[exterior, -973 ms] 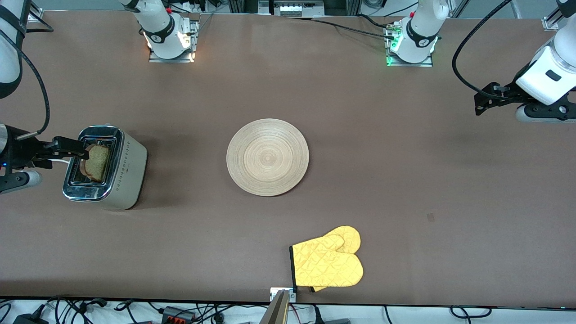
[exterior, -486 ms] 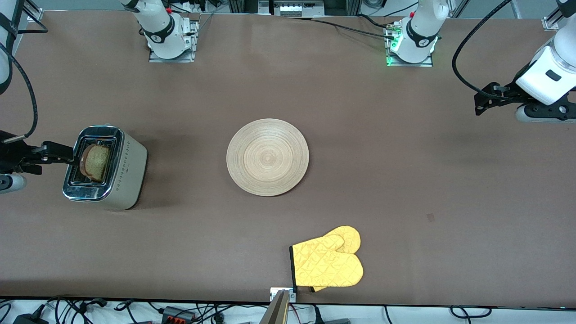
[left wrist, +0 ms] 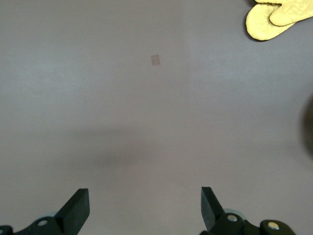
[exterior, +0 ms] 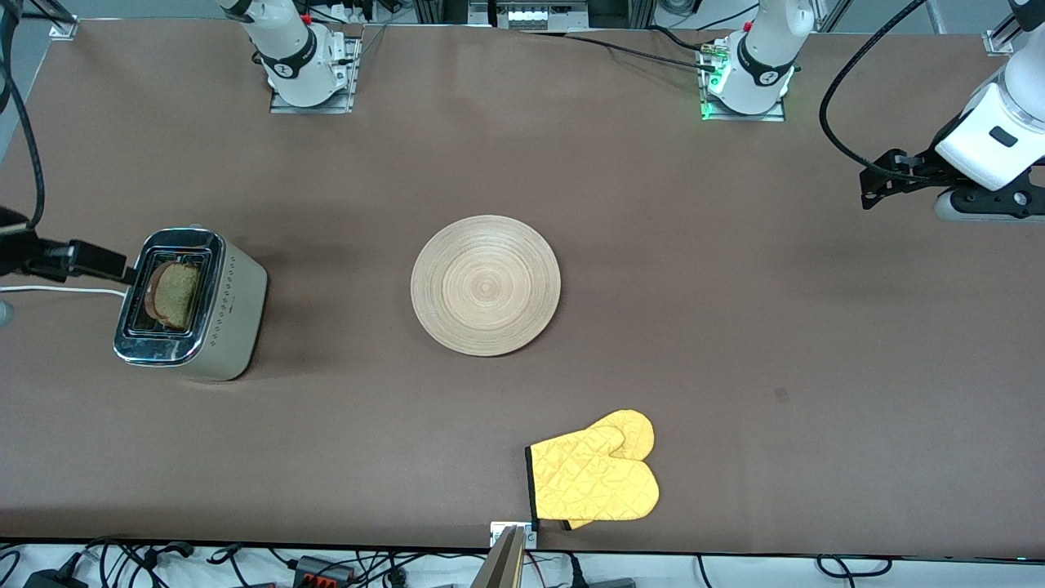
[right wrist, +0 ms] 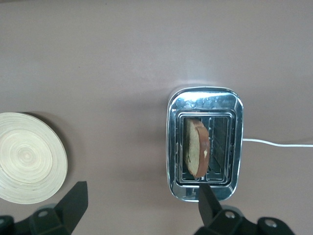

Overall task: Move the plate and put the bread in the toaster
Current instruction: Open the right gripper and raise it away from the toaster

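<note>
Brown-crusted bread (exterior: 175, 295) in toaster (exterior: 192, 305), right end effector (right wrist: 139, 208) above

A: Bright or dim?
B: Evenly bright from overhead. Soft shadows spread beside the toaster (exterior: 192, 304) and under the plate (exterior: 486, 285) in the front view.
A: Any glare?
B: The toaster's chrome top (right wrist: 205, 143) flares white along its upper rim in the right wrist view; the green lamp at upper right blooms slightly.

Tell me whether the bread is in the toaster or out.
In: the bread stands on edge in one slot of the toaster, its top protruding.
</note>
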`<state>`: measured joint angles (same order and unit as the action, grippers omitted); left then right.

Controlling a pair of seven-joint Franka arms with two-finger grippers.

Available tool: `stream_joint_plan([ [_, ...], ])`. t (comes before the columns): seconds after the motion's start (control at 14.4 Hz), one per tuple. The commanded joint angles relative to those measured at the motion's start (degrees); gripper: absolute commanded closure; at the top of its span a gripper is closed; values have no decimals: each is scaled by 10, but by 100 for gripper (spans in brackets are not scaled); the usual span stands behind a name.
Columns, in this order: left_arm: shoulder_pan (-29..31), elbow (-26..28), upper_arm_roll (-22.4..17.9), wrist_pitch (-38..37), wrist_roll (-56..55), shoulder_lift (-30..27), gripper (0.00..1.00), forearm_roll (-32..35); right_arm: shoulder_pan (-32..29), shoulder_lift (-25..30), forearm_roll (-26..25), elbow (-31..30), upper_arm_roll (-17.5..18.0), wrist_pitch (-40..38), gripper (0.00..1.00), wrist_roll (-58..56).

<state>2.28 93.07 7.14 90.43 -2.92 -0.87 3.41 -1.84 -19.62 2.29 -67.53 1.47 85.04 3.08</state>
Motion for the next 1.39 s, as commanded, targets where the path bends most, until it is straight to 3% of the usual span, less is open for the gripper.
stream_joint_plan([
  [0.0,-1,-17,2,-7,-2,7,0,-1,2,114,-11,-172,1,71,0,13],
  [0.14,-3,-17,2,-6,-2,7,0,-1,7,149,-17,-221,1,92,0,15],
  [0.76,-4,-17,8,-5,-2,8,0,0,6,170,-48,-246,2,101,0,17],
  [1.32,-3,-17,7,-5,-2,8,0,0,8,139,-48,-213,7,93,0,13],
])
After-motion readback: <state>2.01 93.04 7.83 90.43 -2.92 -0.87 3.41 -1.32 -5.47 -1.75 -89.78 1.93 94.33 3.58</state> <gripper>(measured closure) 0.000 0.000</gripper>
